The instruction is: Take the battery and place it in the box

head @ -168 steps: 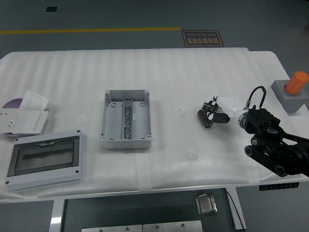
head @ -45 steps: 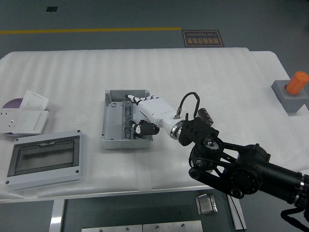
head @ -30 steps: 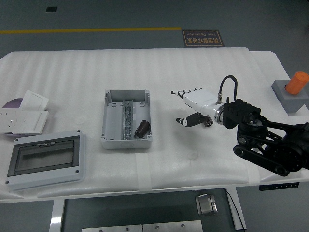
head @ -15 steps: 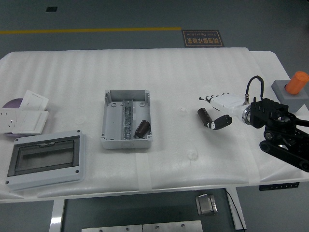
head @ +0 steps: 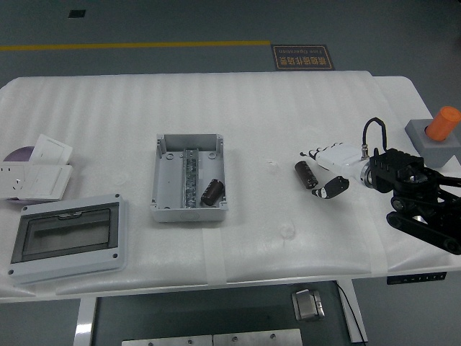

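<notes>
Black and small, one battery (head: 212,192) lay inside the grey box (head: 189,177), far to the left of my right hand (head: 325,171). Another battery (head: 305,175) sat just beside that hand, whose fingers (head: 311,153) were spread and held nothing.

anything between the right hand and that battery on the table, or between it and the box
Nothing visible. The right hand sits open right beside the battery, and only bare white table lies between it and the open box.

The white table (head: 288,115) carries a grey box (head: 189,177), a lid (head: 67,239), switch plates (head: 37,171) and a battery (head: 304,174).
</notes>
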Robot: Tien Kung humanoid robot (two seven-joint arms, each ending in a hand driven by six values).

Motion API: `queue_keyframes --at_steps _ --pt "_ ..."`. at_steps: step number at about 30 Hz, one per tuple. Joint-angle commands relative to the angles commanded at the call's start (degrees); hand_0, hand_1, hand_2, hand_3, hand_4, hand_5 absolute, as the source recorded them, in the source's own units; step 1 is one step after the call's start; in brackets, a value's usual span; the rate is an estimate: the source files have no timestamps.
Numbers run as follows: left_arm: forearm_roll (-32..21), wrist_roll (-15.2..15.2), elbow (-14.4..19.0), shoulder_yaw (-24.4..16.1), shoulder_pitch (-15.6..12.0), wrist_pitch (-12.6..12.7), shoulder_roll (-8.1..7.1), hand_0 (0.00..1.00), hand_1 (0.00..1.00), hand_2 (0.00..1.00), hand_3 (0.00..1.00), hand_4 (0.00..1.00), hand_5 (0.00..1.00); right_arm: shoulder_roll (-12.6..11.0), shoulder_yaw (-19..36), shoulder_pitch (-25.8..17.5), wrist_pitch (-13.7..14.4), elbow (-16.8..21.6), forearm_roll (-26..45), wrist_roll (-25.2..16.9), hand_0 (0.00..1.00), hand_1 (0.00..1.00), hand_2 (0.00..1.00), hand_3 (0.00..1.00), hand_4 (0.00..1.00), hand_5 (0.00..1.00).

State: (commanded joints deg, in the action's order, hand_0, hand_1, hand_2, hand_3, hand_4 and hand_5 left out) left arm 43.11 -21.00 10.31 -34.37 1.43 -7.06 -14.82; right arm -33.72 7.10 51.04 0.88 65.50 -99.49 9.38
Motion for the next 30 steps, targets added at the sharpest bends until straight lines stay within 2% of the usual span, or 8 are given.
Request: queue_keyframes --at_steps 10,16,17,22,23,28,29,30 --pt "-0.50 0.40 0.00 0.76 0.10 0.06 -0.14 0.672 0.687 0.568 0.588 0.523 0.438 1.55 -2.35 0.58 1.64 -2.63 0.40 -0.65 0.878 0.846 0.907 0.998 0.748 0.366" --pt "-0.45 0.48 0.00 0.68 0.18 0.09 -0.09 0.671 0.687 0.569 0.588 0.521 0.441 1.87 -2.46 0.52 2.99 -3.08 0.18 -0.50 0.853 0.826 0.877 0.998 0.691 0.348" --pt "-0.46 0.50 0.00 0.70 0.18 0.10 -0.08 0.671 0.687 0.568 0.588 0.519 0.444 1.89 -2.45 0.51 3.18 -3.08 0.19 -0.51 0.830 0.803 0.845 0.998 0.523 0.277" --pt "-0.55 0.61 0.00 0.71 0.21 0.14 -0.07 0.671 0.687 0.568 0.588 0.519 0.444 2.01 -2.59 0.37 3.99 -3.15 0.17 -0.62 0.830 0.803 0.845 0.998 0.523 0.277" --pt "-0.58 0.63 0.00 0.72 0.21 0.15 -0.09 0.671 0.687 0.568 0.588 0.519 0.447 2.03 -2.63 0.33 4.09 -3.18 0.18 -0.64 0.799 0.777 0.787 0.912 0.351 0.231" --pt "-0.59 0.67 0.00 0.69 0.19 0.15 -0.12 0.671 0.687 0.568 0.588 0.519 0.447 2.07 -3.03 0.11 4.45 -3.31 0.33 -0.81 0.799 0.777 0.787 0.912 0.351 0.231" --pt "-0.64 0.69 0.00 0.75 0.18 0.15 -0.12 0.670 0.685 0.568 0.589 0.517 0.455 2.08 -3.15 0.06 4.52 -3.31 0.39 -0.86 0.770 0.754 0.748 0.814 0.257 0.209" --pt "-0.67 0.71 0.00 0.78 0.17 0.16 -0.11 0.670 0.685 0.568 0.589 0.517 0.455 2.10 -3.24 0.02 4.59 -3.31 0.45 -0.90 0.770 0.754 0.748 0.814 0.257 0.209"
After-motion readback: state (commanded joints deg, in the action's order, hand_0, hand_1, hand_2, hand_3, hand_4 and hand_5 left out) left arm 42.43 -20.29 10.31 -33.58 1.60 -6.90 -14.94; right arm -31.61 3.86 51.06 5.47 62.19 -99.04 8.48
